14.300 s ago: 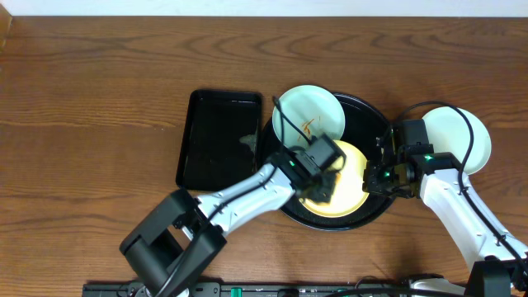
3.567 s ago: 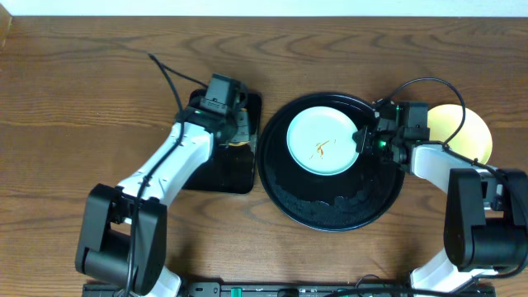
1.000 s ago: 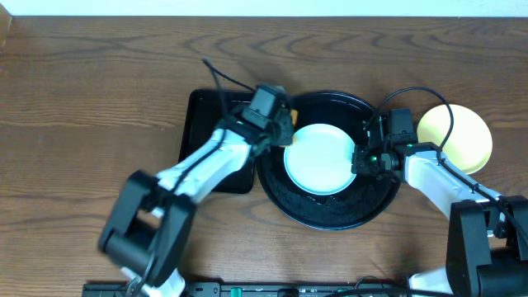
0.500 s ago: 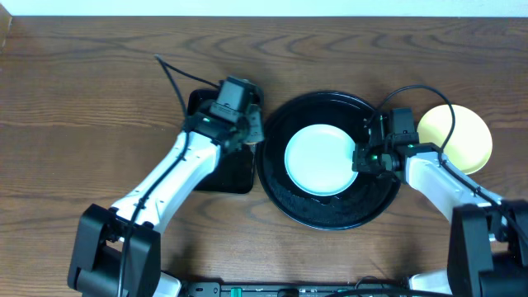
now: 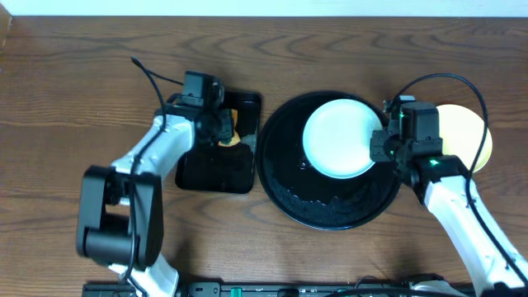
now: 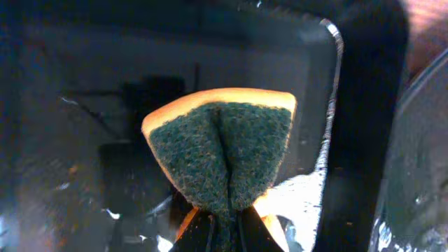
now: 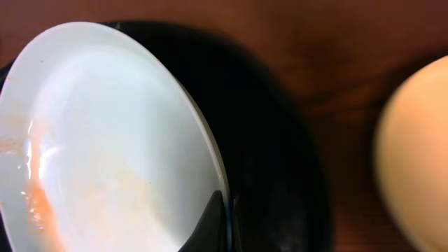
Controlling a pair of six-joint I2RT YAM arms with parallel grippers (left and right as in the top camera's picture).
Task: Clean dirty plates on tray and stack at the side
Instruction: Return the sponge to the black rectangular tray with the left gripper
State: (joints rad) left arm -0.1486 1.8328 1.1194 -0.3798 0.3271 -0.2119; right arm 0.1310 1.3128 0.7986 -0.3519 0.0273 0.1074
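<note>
A pale mint-blue plate [image 5: 341, 138] is held over the upper right of the large round black tray [image 5: 289, 190]. My right gripper [image 5: 381, 144] is shut on its right rim; the right wrist view shows the plate [image 7: 105, 140] with faint orange smears and my fingers [image 7: 213, 224] pinching its edge. The pale yellow plate [image 5: 470, 132] lies on the table to the right, on top of another plate. My left gripper [image 5: 221, 132] is shut on a green-and-yellow sponge [image 6: 220, 150] over the small rectangular black tray [image 5: 210, 169].
The rectangular tray [image 6: 329, 77] holds wet residue. The round tray's floor has water drops. Cables arch over both arms. Wooden table all round.
My right gripper has lifted the mint plate and moved it right and up on the round tray. My left gripper has carried the sponge further left over the rectangular tray.
</note>
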